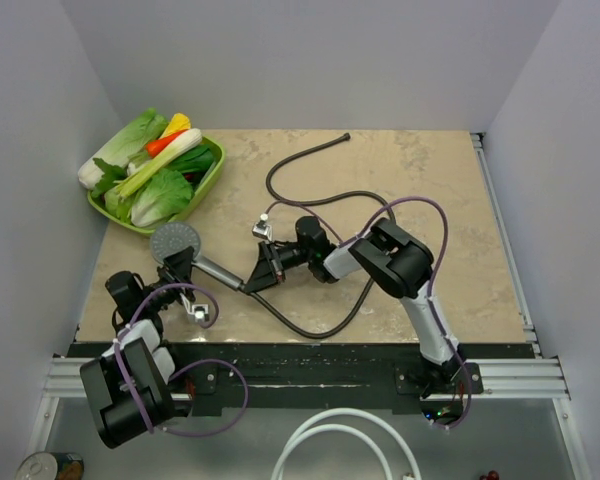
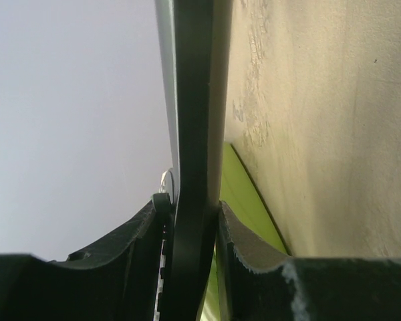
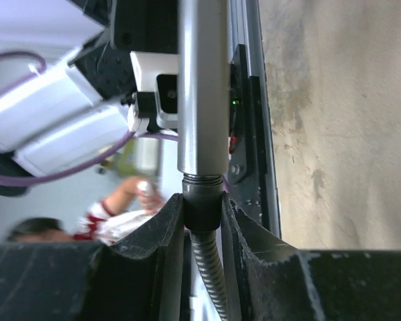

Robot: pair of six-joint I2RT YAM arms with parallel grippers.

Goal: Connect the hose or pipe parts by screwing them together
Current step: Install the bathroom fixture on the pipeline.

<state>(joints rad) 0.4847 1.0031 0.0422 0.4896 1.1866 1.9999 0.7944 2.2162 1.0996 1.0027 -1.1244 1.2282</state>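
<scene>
Hose nut [image 3: 200,190] against shower-head handle [image 3: 200,87], threads exposed.
Nipped inside right pincer [image 3: 200,204]; shower head [image 1: 175,241] clamped inside left pincer [image 2: 192,204]; tightening remaining.

Table: I see a beige, marble-patterned tabletop [image 1: 430,200] with a black strip along its near edge.
Tray: a lime-green plastic tray [image 1: 208,180] sits at the table's far left corner, turned on a diagonal.
Greens: pale leafy lettuce heads [image 1: 130,140] fill the tray and overhang its far left end.
Other produce: a yellow piece [image 1: 177,124], a red-orange piece [image 1: 165,142] and a long white-and-green stalk [image 1: 170,160] lie on top of the leaves.
Tube: a thick white looped tube [image 1: 330,435] lies below the near edge.
Rail: a silver aluminium frame rail [image 1: 510,375] runs along the front.
Can: a metal can [image 1: 48,466] stands at the bottom left.
Walls: plain pale walls [image 1: 310,60] enclose three sides.
Background: from the right wrist I make out a blurred figure in red and white [image 3: 120,214].
</scene>
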